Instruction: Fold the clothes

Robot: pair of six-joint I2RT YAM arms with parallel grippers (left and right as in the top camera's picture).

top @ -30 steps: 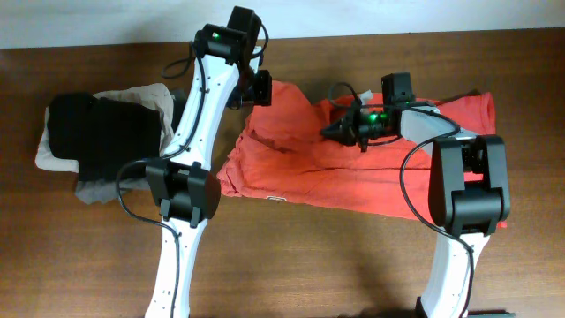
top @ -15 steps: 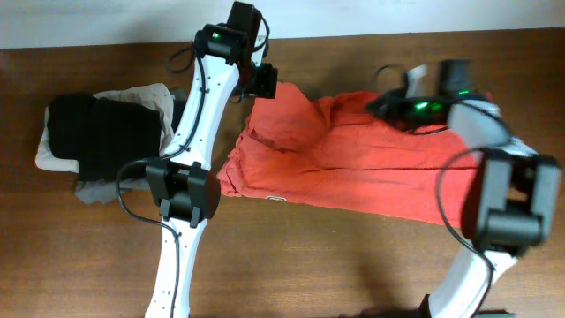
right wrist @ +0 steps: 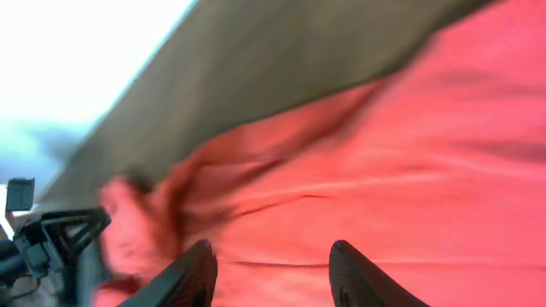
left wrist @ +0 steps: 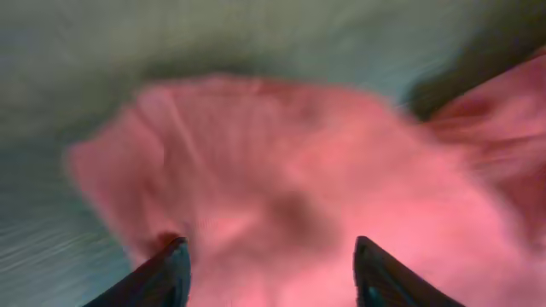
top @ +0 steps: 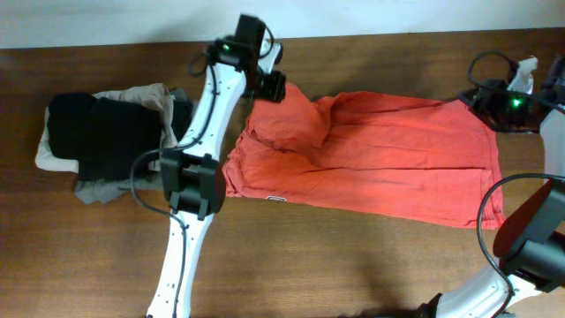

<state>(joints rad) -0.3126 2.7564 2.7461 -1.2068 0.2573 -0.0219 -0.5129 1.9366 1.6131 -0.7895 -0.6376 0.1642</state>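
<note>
left fingers [left wrist: 158,277] spread apart over t-shirt [left wrist: 281,170]

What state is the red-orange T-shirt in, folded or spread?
Spread: the red-orange cotton T-shirt lies flat along the brown wooden table, one end bunched.

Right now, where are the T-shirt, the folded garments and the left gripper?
T-shirt [top: 380,163]: overhead view, middle of its body.
folded garments [top: 93,132]: overhead view, the black top piece.
left gripper [left wrist: 269,260]: left wrist view, midway between its fingertips.
</note>
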